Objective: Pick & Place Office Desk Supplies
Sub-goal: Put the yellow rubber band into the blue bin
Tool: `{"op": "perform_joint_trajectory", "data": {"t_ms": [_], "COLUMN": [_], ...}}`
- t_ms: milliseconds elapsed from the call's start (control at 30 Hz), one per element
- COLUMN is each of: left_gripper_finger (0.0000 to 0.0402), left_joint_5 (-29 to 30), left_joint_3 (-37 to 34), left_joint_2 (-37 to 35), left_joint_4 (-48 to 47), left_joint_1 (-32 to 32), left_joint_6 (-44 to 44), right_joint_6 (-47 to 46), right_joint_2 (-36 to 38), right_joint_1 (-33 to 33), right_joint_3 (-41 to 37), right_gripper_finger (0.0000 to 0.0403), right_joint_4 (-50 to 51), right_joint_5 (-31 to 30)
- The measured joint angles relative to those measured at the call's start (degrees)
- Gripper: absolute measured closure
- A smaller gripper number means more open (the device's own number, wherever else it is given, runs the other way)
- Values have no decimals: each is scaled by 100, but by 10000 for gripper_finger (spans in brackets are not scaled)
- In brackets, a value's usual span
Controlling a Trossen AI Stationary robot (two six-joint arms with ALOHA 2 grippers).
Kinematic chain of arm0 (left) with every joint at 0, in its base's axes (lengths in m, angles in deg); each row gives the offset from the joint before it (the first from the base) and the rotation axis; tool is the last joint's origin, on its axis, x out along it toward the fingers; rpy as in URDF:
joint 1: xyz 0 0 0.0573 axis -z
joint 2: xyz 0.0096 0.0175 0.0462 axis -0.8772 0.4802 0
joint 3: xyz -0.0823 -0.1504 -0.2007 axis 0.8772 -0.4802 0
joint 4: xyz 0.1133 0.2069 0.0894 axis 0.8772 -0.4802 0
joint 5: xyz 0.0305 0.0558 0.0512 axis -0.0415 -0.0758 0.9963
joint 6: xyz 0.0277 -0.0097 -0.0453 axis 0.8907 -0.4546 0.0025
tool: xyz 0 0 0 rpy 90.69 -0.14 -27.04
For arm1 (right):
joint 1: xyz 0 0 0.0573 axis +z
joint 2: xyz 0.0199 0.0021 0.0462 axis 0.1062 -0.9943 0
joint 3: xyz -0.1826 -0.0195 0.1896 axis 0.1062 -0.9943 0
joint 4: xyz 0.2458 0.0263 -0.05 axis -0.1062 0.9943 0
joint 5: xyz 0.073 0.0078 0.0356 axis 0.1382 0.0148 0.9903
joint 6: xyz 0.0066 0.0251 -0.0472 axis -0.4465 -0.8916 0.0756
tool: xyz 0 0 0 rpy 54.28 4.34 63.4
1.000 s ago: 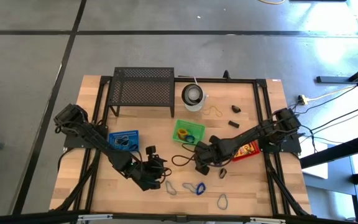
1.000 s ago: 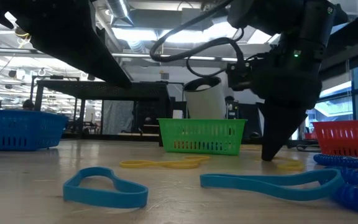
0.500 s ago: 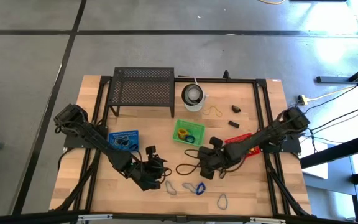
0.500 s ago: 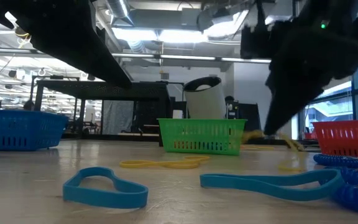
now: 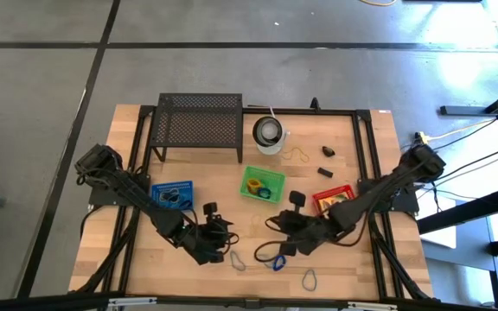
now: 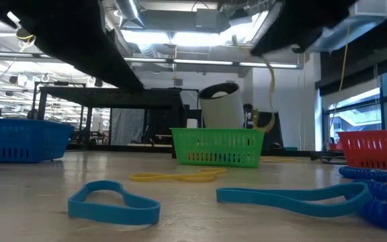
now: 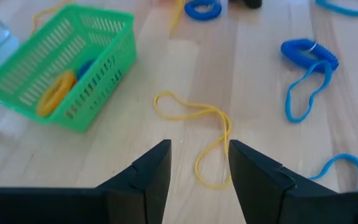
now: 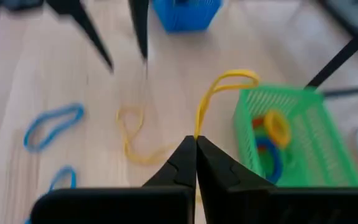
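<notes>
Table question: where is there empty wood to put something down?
Bare wood lies in the table corner ahead of the blue basket, and between the black mesh rack and green basket. Crowded: the front middle, with the blue loops and both grippers.

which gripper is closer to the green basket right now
Right. The right gripper hangs just in front of the green basket, pinching a yellow band. The left gripper sits farther off, toward the left front.

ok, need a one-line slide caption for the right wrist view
Right gripper shut on a yellow rubber band, lifted beside the green basket; another yellow band lies on the table.
</notes>
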Motion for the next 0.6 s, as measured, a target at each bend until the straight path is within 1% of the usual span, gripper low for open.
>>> {"op": "perform_joint_trajectory", "data": {"t_ms": [100,367,433,600], "left_gripper_finger": [244,219,210,194], "left_joint_5": [20,20,22,327], "left_joint_3": [0,2,2,4], "left_joint_2": [0,0,0,25], "left_joint_4": [396,1826,2135,2788], "left_joint_1": [-46,-95,-95,-180], "left_joint_6": [337,1148,1334,1512], "right_joint_6": [108,236,242,719], "right_joint_2": [76,84,84,84], "right_joint_1": [19,19,16,16], "right_joint_3": [3,7,7,10], "right_gripper_finger": [397,397,397,397], "right_joint_4": [-223,-447,-561,-1215], "right_joint_5": [-254,-290,-395,-428]}}
